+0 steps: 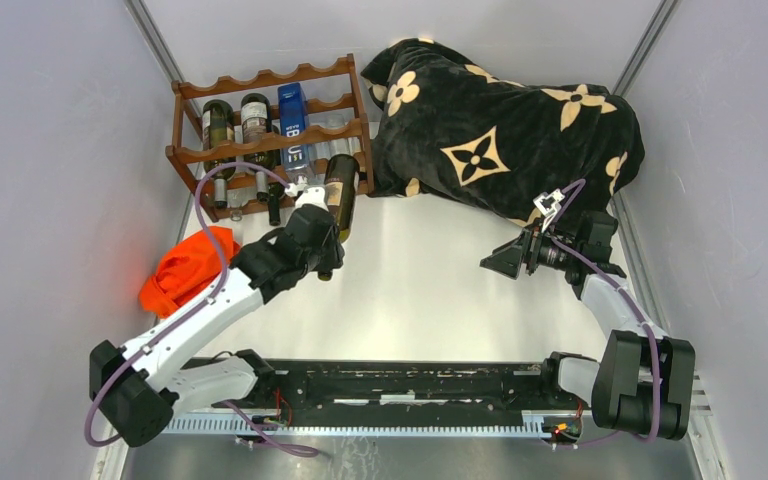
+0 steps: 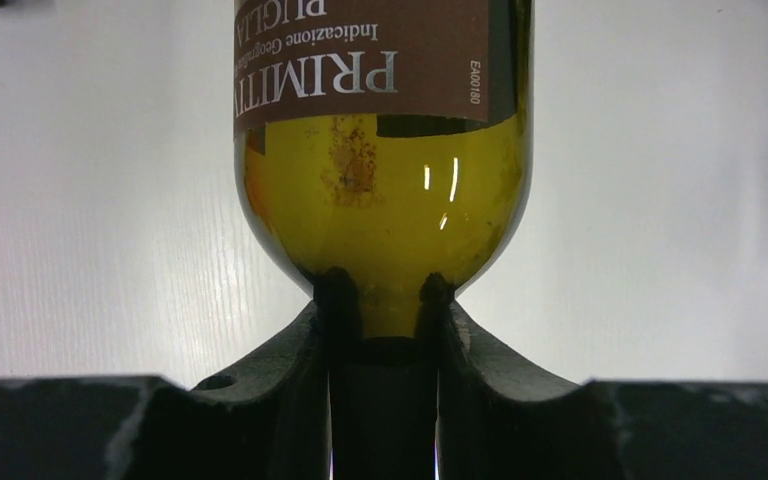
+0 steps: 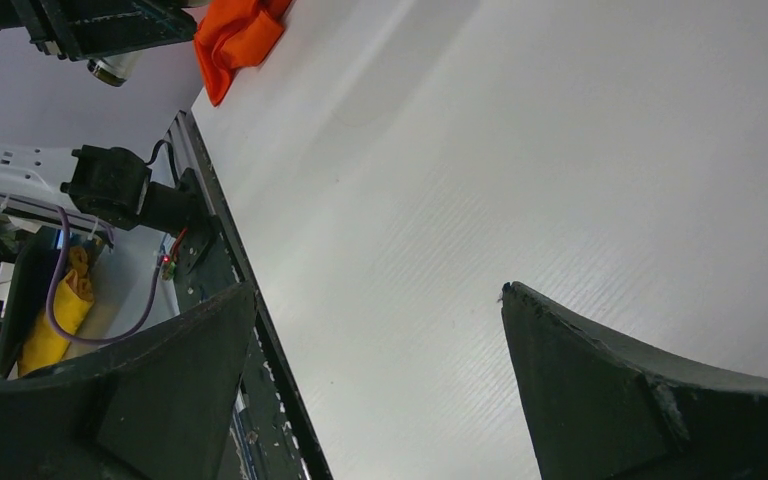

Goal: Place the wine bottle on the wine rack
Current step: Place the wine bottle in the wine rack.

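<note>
Several bottles lie in the wine rack (image 1: pixel 260 143) at the far left of the surface (image 1: pixel 430 290), and the wine bottle (image 1: pixel 341 190) is carried just before its right end, base toward the rack. Being glass and seemingly empty, it is judged rigid, moderately heavy, slick and breakable, so the narrow neck below the shoulder is the sensible hold. The left pincer (image 2: pixel 380 310) is clenched exactly there, while the right pincer (image 3: pixel 380 390) gapes released, well apart.
</note>
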{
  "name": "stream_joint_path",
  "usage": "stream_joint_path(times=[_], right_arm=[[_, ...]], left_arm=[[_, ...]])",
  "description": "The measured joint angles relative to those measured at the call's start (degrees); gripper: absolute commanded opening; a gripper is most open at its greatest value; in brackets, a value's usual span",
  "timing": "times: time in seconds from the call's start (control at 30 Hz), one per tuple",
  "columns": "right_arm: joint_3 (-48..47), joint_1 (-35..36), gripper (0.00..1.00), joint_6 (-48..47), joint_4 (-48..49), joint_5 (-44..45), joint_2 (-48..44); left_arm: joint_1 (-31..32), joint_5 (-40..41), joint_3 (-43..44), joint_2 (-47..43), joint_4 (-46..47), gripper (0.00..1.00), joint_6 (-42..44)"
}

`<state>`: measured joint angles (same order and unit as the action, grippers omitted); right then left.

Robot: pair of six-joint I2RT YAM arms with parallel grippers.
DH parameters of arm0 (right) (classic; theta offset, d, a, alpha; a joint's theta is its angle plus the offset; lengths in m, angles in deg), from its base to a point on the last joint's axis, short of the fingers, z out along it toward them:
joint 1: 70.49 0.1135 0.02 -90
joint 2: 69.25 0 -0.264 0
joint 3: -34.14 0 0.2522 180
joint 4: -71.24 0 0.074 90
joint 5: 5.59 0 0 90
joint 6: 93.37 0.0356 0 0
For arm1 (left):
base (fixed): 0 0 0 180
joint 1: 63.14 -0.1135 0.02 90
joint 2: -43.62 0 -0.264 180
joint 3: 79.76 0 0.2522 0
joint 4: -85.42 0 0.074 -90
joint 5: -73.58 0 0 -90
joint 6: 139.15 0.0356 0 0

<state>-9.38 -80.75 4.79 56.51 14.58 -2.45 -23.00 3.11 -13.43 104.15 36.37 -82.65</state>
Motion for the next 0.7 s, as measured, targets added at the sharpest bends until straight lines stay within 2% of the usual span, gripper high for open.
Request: stream_joint_path(times=[0.33,0.7], right_arm=[[0.0,0.0,0.98,-0.4,0.0,0.0,0.0],[-0.2,0.0,0.98,-0.6,0.0,0.0,0.0]], left_arm=[[-6.2,-3.2,2.3,4.7,0.3,0.02,2.3],[-9.6,-5.0,7.7,11.0,2.0,0.02,4.7]])
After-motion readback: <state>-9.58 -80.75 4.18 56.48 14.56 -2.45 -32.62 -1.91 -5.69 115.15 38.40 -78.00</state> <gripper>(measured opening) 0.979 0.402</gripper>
